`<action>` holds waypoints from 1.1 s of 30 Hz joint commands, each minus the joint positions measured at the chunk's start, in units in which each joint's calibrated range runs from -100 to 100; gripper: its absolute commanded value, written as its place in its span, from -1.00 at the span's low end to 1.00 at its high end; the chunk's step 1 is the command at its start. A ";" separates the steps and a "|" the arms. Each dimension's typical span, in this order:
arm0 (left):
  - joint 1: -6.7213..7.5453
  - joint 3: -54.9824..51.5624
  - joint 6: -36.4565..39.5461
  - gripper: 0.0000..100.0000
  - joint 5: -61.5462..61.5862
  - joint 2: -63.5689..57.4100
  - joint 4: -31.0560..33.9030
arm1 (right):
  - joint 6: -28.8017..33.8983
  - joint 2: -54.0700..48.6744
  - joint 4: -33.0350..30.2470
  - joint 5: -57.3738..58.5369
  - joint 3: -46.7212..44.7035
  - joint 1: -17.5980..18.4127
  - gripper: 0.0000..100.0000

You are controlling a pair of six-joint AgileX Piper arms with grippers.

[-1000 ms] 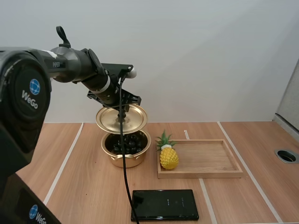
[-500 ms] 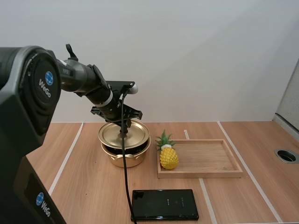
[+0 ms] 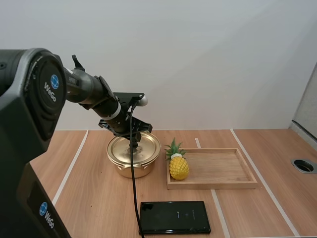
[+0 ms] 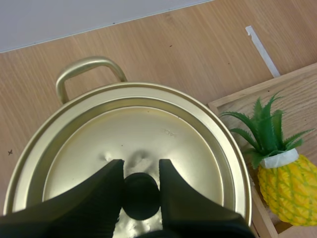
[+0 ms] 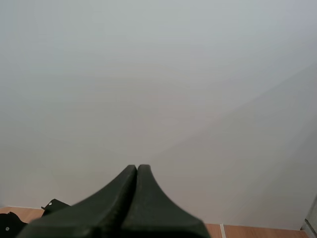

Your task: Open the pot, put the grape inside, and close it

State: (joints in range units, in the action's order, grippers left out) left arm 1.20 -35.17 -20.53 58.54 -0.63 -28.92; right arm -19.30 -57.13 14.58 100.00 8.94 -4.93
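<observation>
From above: lid (image 3: pixel 122 148) seated on the gold pot (image 3: pixel 130 170), nine o'clock of the pineapple (image 3: pixel 179 166), left fingers (image 3: pixel 132 142) atop. Left wrist: they pinch its black knob (image 4: pixel 141 197); I'd part them fully before rising. Right wrist: right fingers (image 5: pixel 137 169) pressed together, empty.

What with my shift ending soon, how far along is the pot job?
It looks nearly done. The lid sits on the pot and appears seated, so what is inside is hidden. In hand: the left gripper is shut on the lid's black knob. Left to do: open that gripper and lift clear. The right gripper is shut on nothing.
</observation>
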 commanded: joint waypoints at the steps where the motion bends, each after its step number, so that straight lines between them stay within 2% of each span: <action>1: 0.18 -0.44 -0.40 -1.00 -2.09 0.15 -0.68 | -0.44 -0.73 -0.28 0.00 -0.09 -0.18 -1.00; 19: 0.18 -1.12 -0.40 -1.00 -0.83 0.15 -0.46 | -0.44 -0.73 -0.28 0.00 -0.09 -0.18 -1.00; 20: 0.18 -1.12 -0.30 -0.95 -0.83 0.15 -0.46 | -0.44 -0.73 -0.28 0.00 -0.09 -0.18 -1.00; 22: 0.18 -1.12 -0.08 -0.67 -0.83 0.15 -0.46 | -0.44 -0.73 -0.28 0.00 -0.09 -0.18 -1.00; 23: 0.18 -1.12 -0.08 -0.43 -1.16 0.15 -0.46 | -0.44 -0.73 -0.28 0.00 -0.09 -0.18 -1.00; 25: 0.18 -1.12 -0.08 0.19 -1.52 0.15 -0.46 | -0.44 -0.73 -0.28 0.00 -0.09 -0.18 -1.00; 26: 0.18 -1.12 -0.08 0.65 -1.52 0.15 -0.46 | -0.44 -0.73 -0.28 0.00 -0.09 -0.18 -1.00; 27: 0.18 -1.12 -0.08 1.00 -1.52 0.15 -0.46 | -0.44 -0.73 -0.28 0.00 -0.09 -0.18 -1.00; 33: 0.18 -1.12 -1.13 1.00 -3.78 0.03 -0.60 | -0.44 -0.73 -0.28 0.00 -0.09 -0.18 -1.00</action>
State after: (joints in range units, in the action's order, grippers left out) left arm 1.20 -36.08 -21.18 57.14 -0.38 -29.02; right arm -19.30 -57.13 14.58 100.00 8.94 -4.93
